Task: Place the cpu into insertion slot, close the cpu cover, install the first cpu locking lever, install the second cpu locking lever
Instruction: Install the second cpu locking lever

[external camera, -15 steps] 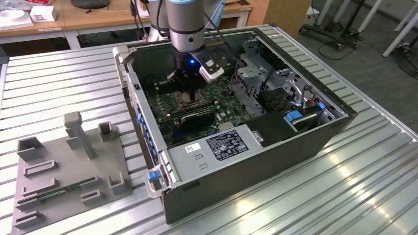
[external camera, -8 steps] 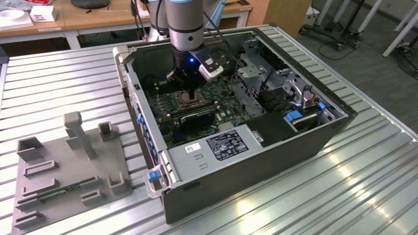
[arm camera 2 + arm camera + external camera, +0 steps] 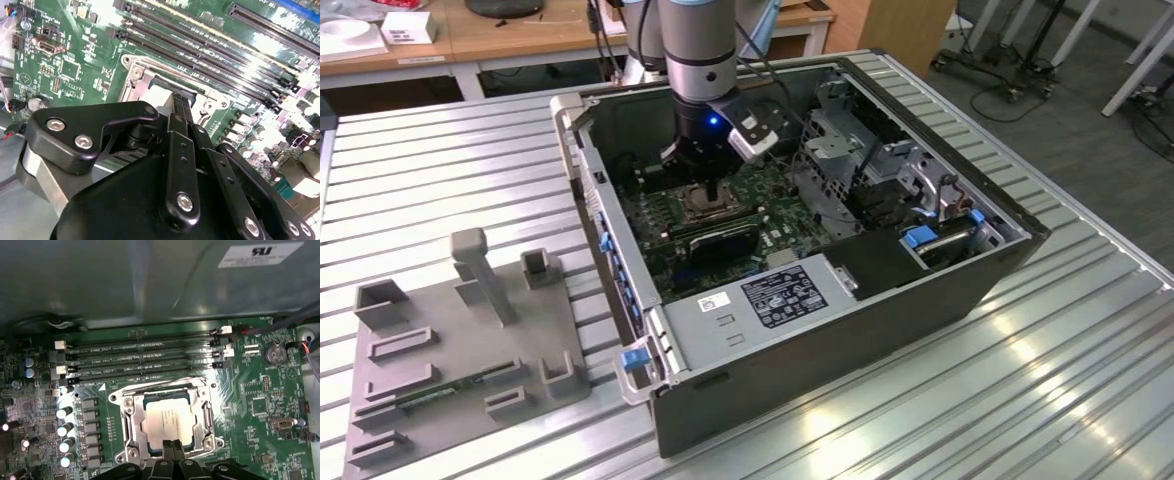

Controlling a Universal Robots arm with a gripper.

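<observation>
Inside the open computer case (image 3: 987,270), the pale silvery cpu (image 3: 167,417) lies flat in the square insertion slot (image 3: 124,407) on the green motherboard. The thin silvery cpu cover (image 3: 204,412) frames the chip and seems to lie down around it. I cannot make out the locking levers for certain. My gripper (image 3: 172,446) stands upright at the slot's near edge, its black fingers pressed together and shut, with the tips touching or just above the cover's rim. From behind, the gripper (image 3: 182,100) points down onto the slot's metal corner (image 3: 136,75). The exterior view shows the gripper (image 3: 707,195) over the slot (image 3: 694,212).
Long black memory slots (image 3: 145,360) run beside the socket, with a row of capacitors (image 3: 65,430) on another side. The case's wall (image 3: 150,280) rises close behind. A drive cage (image 3: 854,170) and a power supply (image 3: 774,295) crowd the case. A grey fixture (image 3: 467,330) lies on the ribbed table.
</observation>
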